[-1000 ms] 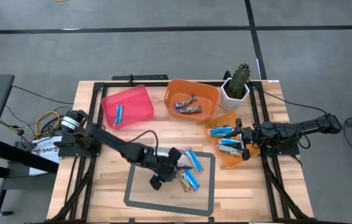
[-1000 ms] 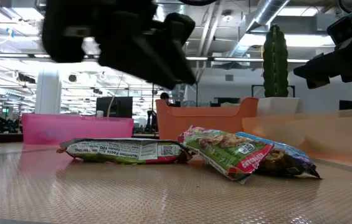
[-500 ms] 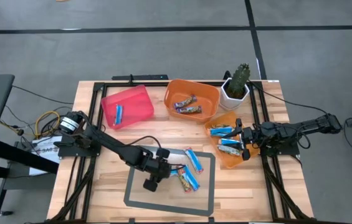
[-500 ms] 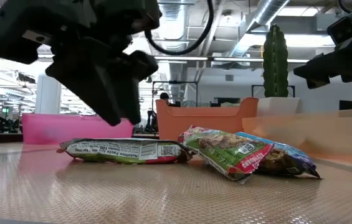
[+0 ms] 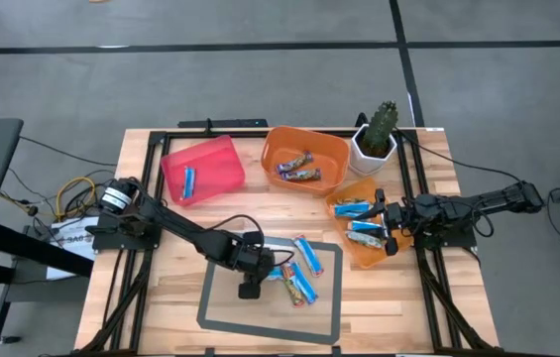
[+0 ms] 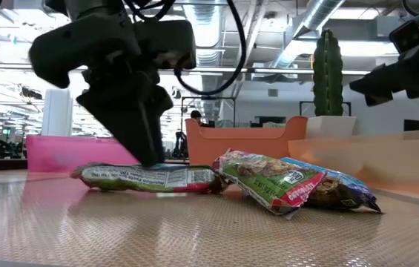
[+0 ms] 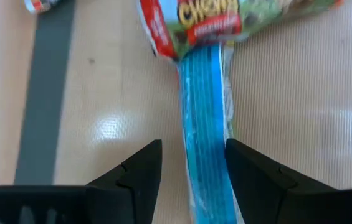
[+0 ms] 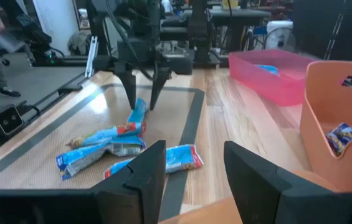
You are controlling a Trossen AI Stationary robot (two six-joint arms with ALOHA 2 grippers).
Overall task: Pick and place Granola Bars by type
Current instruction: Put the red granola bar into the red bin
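Note:
Several wrapped bars lie flat on the grey-framed mat (image 5: pixel 324 297): a blue one (image 7: pixel 205 124), a green and red one (image 7: pixel 225 18) beyond its far end, and further blue ones (image 5: pixel 306 255). My left gripper (image 7: pixel 193 168) is open and low over the mat, one finger on each side of the blue bar's near end. It also shows in the high view (image 5: pixel 253 274), the low view (image 6: pixel 150 157) and, farther off, the right wrist view (image 8: pixel 142 106). My right gripper (image 8: pixel 194 186) is open and waits above the orange tray (image 5: pixel 371 258). My left gripper comes down from above with its fingers (image 7: pixel 139 174) on either side of the blue bar's near end (image 7: pixel 208 186), across its width. The bar lies flat on the mat. I cannot tell whether the fingers touch the wrapper.
At the far side stand a pink bin (image 5: pixel 222 159) with one blue bar (image 5: pixel 188 181), an orange bin (image 5: pixel 331 151) with brown bars, and a cactus in a white pot (image 5: pixel 377 134). The orange tray at the right holds several blue bars (image 5: pixel 354 209).
My left gripper has come down from well above the bars to just over the mat. It has swung toward the table's left and turned, and now stands over the blue bar's end. The bars lie as before.

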